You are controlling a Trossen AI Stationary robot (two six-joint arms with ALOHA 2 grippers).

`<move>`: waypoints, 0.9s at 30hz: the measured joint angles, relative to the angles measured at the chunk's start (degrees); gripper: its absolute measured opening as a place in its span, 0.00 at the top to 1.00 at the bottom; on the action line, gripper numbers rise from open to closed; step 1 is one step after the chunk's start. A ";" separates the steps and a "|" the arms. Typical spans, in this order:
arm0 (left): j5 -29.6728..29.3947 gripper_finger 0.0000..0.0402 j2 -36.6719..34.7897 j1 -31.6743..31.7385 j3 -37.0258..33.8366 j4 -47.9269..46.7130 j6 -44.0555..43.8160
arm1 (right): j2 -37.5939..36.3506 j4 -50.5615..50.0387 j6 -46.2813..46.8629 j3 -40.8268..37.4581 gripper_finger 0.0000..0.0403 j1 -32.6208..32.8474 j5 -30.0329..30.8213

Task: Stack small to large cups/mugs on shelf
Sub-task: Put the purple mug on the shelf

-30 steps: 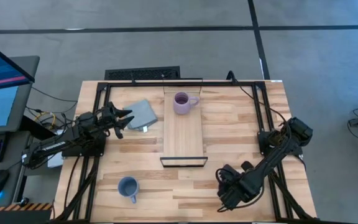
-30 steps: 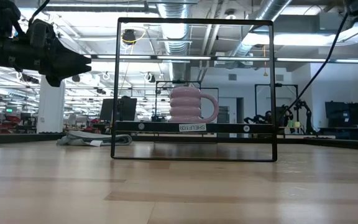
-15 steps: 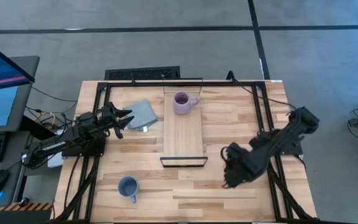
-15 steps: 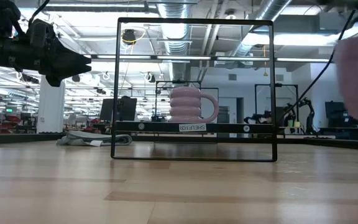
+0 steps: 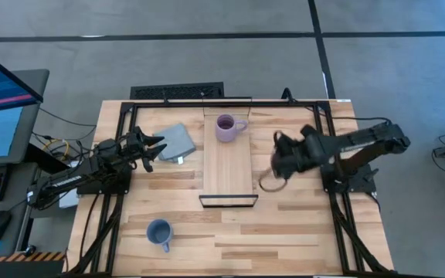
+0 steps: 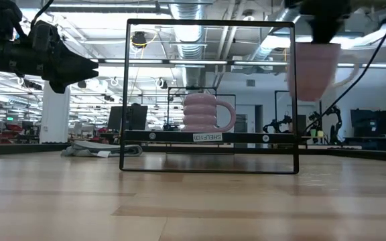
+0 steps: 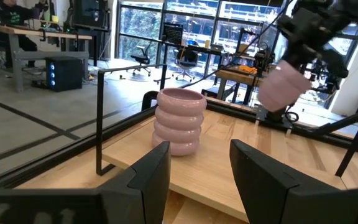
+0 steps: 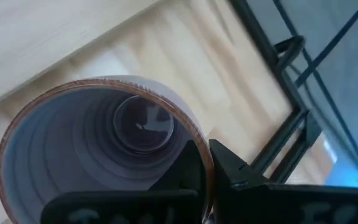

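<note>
My right gripper (image 5: pixel 278 168) is shut on a plain lavender mug (image 6: pixel 311 70), held high above the table just right of the shelf (image 5: pixel 228 166). This mug also shows in the left wrist view (image 7: pixel 283 87). A ribbed lavender mug (image 5: pixel 226 127) stands upright on the shelf's far end. A blue mug (image 5: pixel 159 232) stands on the table near the front left. My left gripper (image 5: pixel 154 147) is open and empty, in the air at the table's left, pointing at the shelf. My right gripper holds the plain mug by its brown-edged rim (image 8: pixel 205 158), one finger inside the mug (image 8: pixel 188 169) and one outside (image 8: pixel 232 171). The fingers come from above. The mug hangs below them, lifted clear of the table, mouth up, its handle (image 6: pixel 350 70) toward the table's right.
A folded grey cloth (image 5: pixel 174 143) lies on the table between my left gripper and the shelf. A thin black frame (image 6: pixel 210 23) stands over the shelf's near end. Black rails run along the table's edges (image 5: pixel 331 139).
My right gripper has carried the plain mug from the table's near right corner toward the far edge and up, ending beside the shelf's right side. The mug has stayed lifted clear, hanging below the fingers.
</note>
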 joint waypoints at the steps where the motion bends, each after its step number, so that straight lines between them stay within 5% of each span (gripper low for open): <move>1: 0.00 0.61 0.00 -0.01 0.01 0.00 0.00 | -0.07 1.28 -3.38 0.02 0.95 -2.13 0.04; 6: 0.02 0.61 0.00 -0.02 0.01 0.00 0.00 | 0.17 11.97 -21.90 0.04 0.95 -10.85 -1.37; 13: 0.02 0.61 0.00 -0.02 0.00 0.00 0.00 | 0.23 30.84 -42.64 0.04 0.95 -18.07 -10.81; 27: 0.00 0.61 0.00 0.00 0.01 0.00 -0.34 | 0.58 47.44 -56.79 0.07 0.95 -17.96 -23.90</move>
